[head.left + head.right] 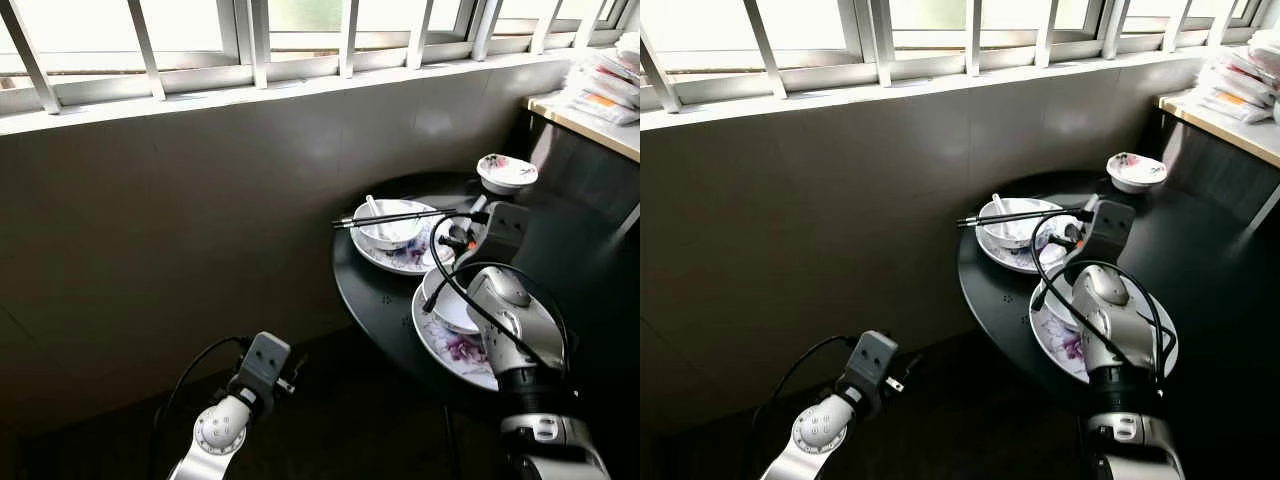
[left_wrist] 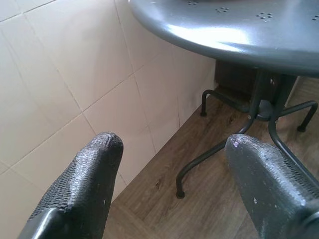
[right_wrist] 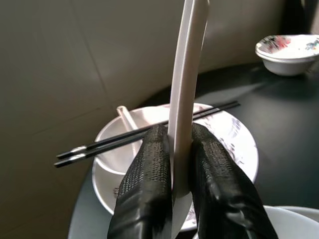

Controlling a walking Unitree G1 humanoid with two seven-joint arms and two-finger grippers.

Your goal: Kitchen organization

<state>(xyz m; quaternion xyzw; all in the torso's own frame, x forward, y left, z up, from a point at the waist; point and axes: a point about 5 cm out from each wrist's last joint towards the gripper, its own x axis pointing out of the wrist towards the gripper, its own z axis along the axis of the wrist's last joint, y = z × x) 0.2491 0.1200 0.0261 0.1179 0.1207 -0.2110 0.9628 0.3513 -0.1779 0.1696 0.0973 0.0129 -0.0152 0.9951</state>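
Right gripper (image 3: 173, 164) is closed on a white spoon handle (image 3: 187, 74), which is pinched between both fingers (image 3: 144, 184) and stands up past the tips, held over the round dark table (image 1: 390, 300). Just beyond the gripper a bowl (image 3: 119, 154) with a second spoon inside sits on a floral plate (image 3: 234, 134) with black chopsticks (image 3: 144, 132) laid across its rim; directly beneath the arm another bowl on a plate (image 1: 455, 350) is seen, and farther out a small floral bowl (image 3: 289, 52) stands apart. Left gripper (image 2: 169, 179) is held wide open with nothing between the fingers, low beside the table edge, with tiled wall (image 2: 65, 74) and wood floor (image 2: 219, 199) ahead of it.
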